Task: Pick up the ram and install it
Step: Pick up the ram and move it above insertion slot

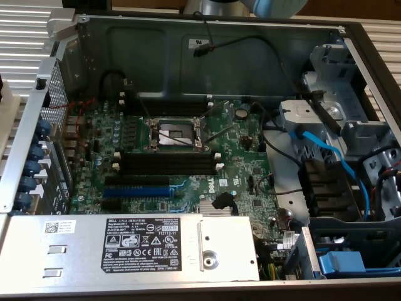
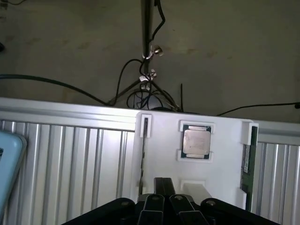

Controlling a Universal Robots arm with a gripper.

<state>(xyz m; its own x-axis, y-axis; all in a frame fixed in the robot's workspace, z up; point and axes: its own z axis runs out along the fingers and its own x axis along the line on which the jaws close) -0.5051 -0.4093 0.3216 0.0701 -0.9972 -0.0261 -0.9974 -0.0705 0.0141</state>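
The hand [image 2: 164, 190] is hovering with its fingers pressed together and is pinching nothing. Just beyond its fingertips a white holder [image 2: 220, 136] is lying on the ribbed bench [image 2: 70, 154], and the hand is lining up to the left of the holder's middle, nearer its left edge. Ahead and to the right of the hand a chip [image 2: 196, 143] is sitting flat in a square recess of the holder.

The ram [image 2: 248, 161] is standing on edge in a narrow pocket at the far side edge of the holder, off to one side of the hand and apart from it. It is probably kept upright like this so that its thin top edge is offering itself to a pinch from above.

In the exterior view the open case is showing the motherboard [image 1: 244, 169], where the long black slots [image 1: 166, 162] are lying empty beside the socket, seemingly waiting for the stick. So the pickup is not yet made.
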